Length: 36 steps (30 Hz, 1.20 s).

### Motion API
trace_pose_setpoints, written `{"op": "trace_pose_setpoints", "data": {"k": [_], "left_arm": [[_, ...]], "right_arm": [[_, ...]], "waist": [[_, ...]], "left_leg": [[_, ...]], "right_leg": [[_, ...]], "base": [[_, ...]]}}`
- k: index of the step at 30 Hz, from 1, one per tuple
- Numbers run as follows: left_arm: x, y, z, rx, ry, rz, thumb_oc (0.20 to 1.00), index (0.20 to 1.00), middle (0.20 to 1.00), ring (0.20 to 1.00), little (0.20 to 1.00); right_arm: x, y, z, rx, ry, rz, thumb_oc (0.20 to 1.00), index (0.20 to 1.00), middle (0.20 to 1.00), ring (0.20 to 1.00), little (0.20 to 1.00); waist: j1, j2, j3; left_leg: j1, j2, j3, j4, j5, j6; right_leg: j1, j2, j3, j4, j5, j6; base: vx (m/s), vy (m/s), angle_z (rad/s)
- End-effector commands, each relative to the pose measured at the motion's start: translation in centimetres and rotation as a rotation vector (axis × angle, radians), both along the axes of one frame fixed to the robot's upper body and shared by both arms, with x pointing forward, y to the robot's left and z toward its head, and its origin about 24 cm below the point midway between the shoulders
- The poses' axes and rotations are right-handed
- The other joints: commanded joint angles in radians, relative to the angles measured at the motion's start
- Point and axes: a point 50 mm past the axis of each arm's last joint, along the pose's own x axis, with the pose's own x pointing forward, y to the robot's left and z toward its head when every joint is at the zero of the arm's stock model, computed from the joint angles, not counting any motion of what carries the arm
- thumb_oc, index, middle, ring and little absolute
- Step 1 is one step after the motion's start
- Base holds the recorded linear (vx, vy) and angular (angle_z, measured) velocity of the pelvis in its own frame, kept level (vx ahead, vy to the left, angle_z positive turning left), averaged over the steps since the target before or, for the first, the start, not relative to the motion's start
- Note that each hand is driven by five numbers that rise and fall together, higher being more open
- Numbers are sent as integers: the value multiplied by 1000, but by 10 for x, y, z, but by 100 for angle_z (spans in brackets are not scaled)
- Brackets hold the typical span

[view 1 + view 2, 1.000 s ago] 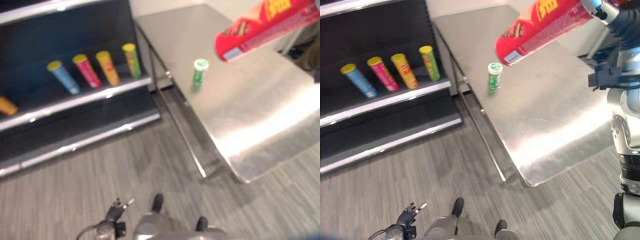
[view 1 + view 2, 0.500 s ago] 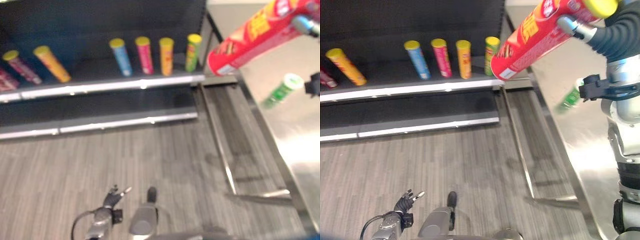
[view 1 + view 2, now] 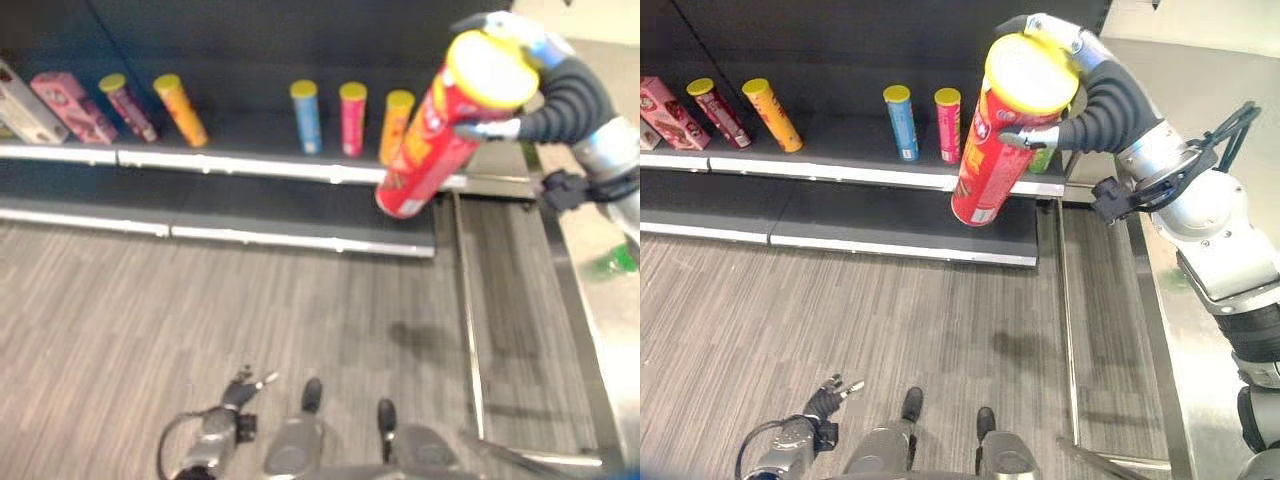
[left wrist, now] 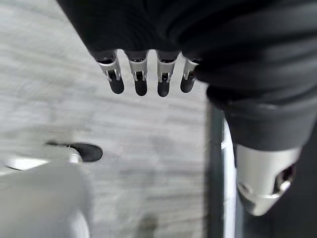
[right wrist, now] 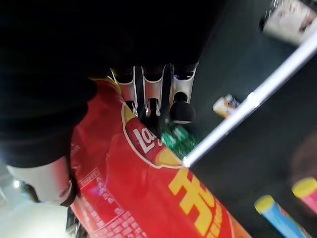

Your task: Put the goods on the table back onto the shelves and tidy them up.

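The dark shelving unit [image 3: 840, 205] runs across the far side of the grey plank floor [image 3: 790, 320], and the steel table [image 3: 1200, 330] stands to the robot's right of it, its long edge running away from the shelves.

The biggest loose thing is the red canister [image 3: 998, 135] with its yellow lid. It hangs in the air in front of the shelf's right end, tilted, lid uppermost and towards the robot, base down towards the lower shelf board. The right hand [image 3: 1045, 45] is clamped on it near the lid end: fingers curl over the far side of the lid and the thumb [image 3: 1028, 138] presses the near side of the tube just below the rim. In the right wrist view the fingers [image 5: 153, 96] lie along the red canister's printed wall.

On the upper shelf board, left of the held canister, stand a pink canister [image 3: 947, 125] and a blue canister [image 3: 901, 122] close together. An orange canister [image 3: 396, 125] shows just beside the held one, partly behind it. Further left an amber canister [image 3: 772, 114] and a maroon canister [image 3: 715, 112] lean side by side, with a pink box [image 3: 670, 112] at the end.

A green item [image 3: 615, 262] shows on the table at the edge of view; it may be a small canister, but I cannot make it out.

Down low, the left hand [image 3: 830, 392] hangs over the floor, fingers [image 4: 140, 82] straight and holding nothing.
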Motion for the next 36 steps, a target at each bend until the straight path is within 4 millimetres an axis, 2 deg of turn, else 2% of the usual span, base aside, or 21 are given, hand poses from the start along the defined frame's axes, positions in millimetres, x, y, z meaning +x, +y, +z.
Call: {"op": "trace_pose_setpoints", "data": {"k": [1, 4, 5, 6, 9, 11, 12, 14, 16, 19, 20, 21, 23, 26, 28, 29, 30, 31, 32, 34, 36], "left_arm": [[14, 25, 15, 88, -64, -16, 1000, 1000, 1000, 1000, 1000], [8, 25, 14, 68, -68, 17, 1000, 1000, 1000, 1000, 1000], [6, 23, 14, 59, -78, 39, 1000, 1000, 1000, 1000, 1000], [4, 23, 14, 53, -81, 60, 1000, 1000, 1000, 1000, 1000], [-1, 23, 12, 41, -76, 85, 1000, 1000, 1000, 1000, 1000], [-7, 25, 11, 48, -64, 97, 1000, 1000, 1000, 1000, 1000], [-7, 25, 11, 49, -63, 97, 1000, 1000, 1000, 1000, 1000], [-10, 28, 11, 56, -69, 111, 1000, 1000, 1000, 1000, 1000], [-11, 29, 11, 75, -64, 94, 1000, 1000, 1000, 1000, 1000], [-11, 33, 12, 98, -65, 68, 1000, 1000, 1000, 1000, 1000], [-15, 31, 11, 102, -51, 46, 1000, 1000, 1000, 1000, 1000], [-14, 31, 11, 105, -49, 32, 1000, 1000, 1000, 1000, 1000], [-15, 37, 12, 133, -33, 7, 1000, 1000, 1000, 1000, 1000], [-16, 47, 15, 164, -28, 3, 1000, 1000, 1000, 1000, 1000], [-18, 53, 16, 184, -16, -11, 1000, 1000, 1000, 1000, 1000], [-19, 60, 18, 202, -9, -2, 1000, 1000, 1000, 1000, 1000], [-19, 61, 18, 202, -9, 2, 1000, 1000, 1000, 1000, 1000], [-19, 61, 18, 202, -9, 3, 1000, 1000, 1000, 1000, 1000], [-20, 60, 17, 189, -4, 32, 1000, 1000, 1000, 1000, 1000], [-21, 55, 12, 154, 16, 63, 1000, 1000, 1000, 1000, 1000], [-20, 51, 10, 144, 18, 62, 1000, 1000, 1000, 1000, 1000]], "right_arm": [[-13, 15, 34, 52, -165, 93, 200, 200, 200, 200, 200], [-9, 21, 29, 52, -148, 96, 200, 200, 200, 200, 200], [-6, 23, 27, 13, -153, 68, 200, 200, 200, 200, 200], [-3, 23, 25, -1, -146, 51, 200, 200, 200, 200, 200], [2, 23, 22, -5, -132, 32, 200, 200, 200, 200, 200], [6, 21, 20, 30, -126, 21, 200, 200, 200, 200, 200], [6, 21, 19, 31, -125, 21, 200, 200, 200, 200, 200], [15, 11, 14, 71, -109, -37, 200, 200, 200, 200, 200], [21, 3, 8, 91, -95, -88, 200, 200, 200, 200, 200], [21, -4, 8, 111, -109, -124, 200, 200, 200, 200, 200], [25, -10, -3, 122, -89, -169, 200, 200, 200, 200, 200], [28, -14, -10, 130, -65, -198, 200, 200, 200, 200, 200], [33, -16, -22, 163, -29, -225, 200, 200, 200, 200, 200], [37, -13, -26, 185, -19, -226, 200, 200, 200, 200, 200], [39, -16, -26, 189, -15, -237, 200, 200, 200, 200, 200], [40, -19, -22, 184, -23, -247, 200, 200, 200, 200, 200], [40, -17, -19, 182, -26, -238, 200, 200, 200, 200, 200], [40, -17, -19, 181, -26, -237, 200, 200, 200, 200, 200], [42, -14, -17, 191, -24, -224, 200, 200, 200, 200, 200], [46, -15, -19, 188, -3, -231, 200, 200, 200, 200, 200], [45, -15, -20, 193, -2, -232, 200, 200, 200, 200, 200]], "waist": [[58, -74, 4], [64, -58, 12], [77, -41, 39], [81, -34, 47], [92, -33, 40], [98, -36, 20], [99, -38, 19], [113, -20, -4], [119, -9, -18], [116, 3, -39], [115, 18, -57], [107, 17, -62], [106, 1, -58], [110, 3, -56], [105, 3, -59], [97, 0, -53], [94, -2, -50], [94, -1, -50], [86, -8, -32], [65, -18, 8], [61, -23, 16]], "left_leg": [[43, -23, -2, 106, -234, -35], [13, 0, 23, 279, -252, -63], [-53, 17, 53, 452, -181, -97], [-77, 46, 76, 489, -156, -104], [-76, 140, 115, 360, -169, -89], [-93, 214, 85, 220, -143, -101], [-88, 215, 87, 211, -140, -103], [-120, 290, 9, 17, -6, -147], [-149, 324, -27, -60, 45, -177], [-156, 326, -69, -13, 6, -199], [-151, 295, -43, 44, -51, -194], [-141, 274, -22, 68, -84, -187], [-135, 215, 29, 126, -138, -147], [-119, 192, 74, 115, -151, -115], [-103, 174, 100, 86, -150, -92], [-79, 152, 115, 62, -162, -69], [-78, 137, 117, 59, -162, -59], [-78, 139, 118, 61, -165, -60], [-53, 102, 124, 59, -179, -34], [16, 42, 99, 56, -205, -11], [34, 25, 90, 62, -219, -7]], "right_leg": [[-126, 3, 22, -32, 11, 60], [-82, -9, 5, -18, -19, 38], [-34, -11, -10, -22, -47, 20], [-15, -18, -17, -26, -60, 18], [18, -42, -6, -45, -78, 32], [29, -78, 10, -61, -88, 57], [31, -78, 10, -61, -90, 56], [66, -109, 49, -92, -101, 86], [100, -146, 68, -110, -103, 113], [133, -226, 102, -126, -80, 152], [156, -308, 84, -128, -31, 193], [148, -348, 89, -117, 17, 198], [83, -410, 124, -75, 184, 178], [35, -420, 89, -42, 212, 150], [12, -376, 98, -17, 193, 143], [-24, -276, 117, -3, 104, 134], [-52, -234, 114, -7, 82, 132], [-54, -232, 115, -2, 78, 131], [-121, -116, 108, -12, 36, 120], [-219, 9, 86, -15, 50, 117], [-224, 25, 56, -20, 49, 114]], "base": [[214, -71, 90], [211, 7, 37], [160, 96, 25], [224, 121, 22], [238, 129, 2], [239, 190, -3], [303, 307, -18], [374, 423, -31], [344, 446, -35], [358, 605, -55], [432, 832, -63], [402, 831, -34], [179, 539, -14], [104, 378, -44], [134, 357, -9], [114, 317, 1], [117, 314, -13], [95, 228, -25], [168, 255, -30], [305, 278, -20], [209, 83, 16]]}}
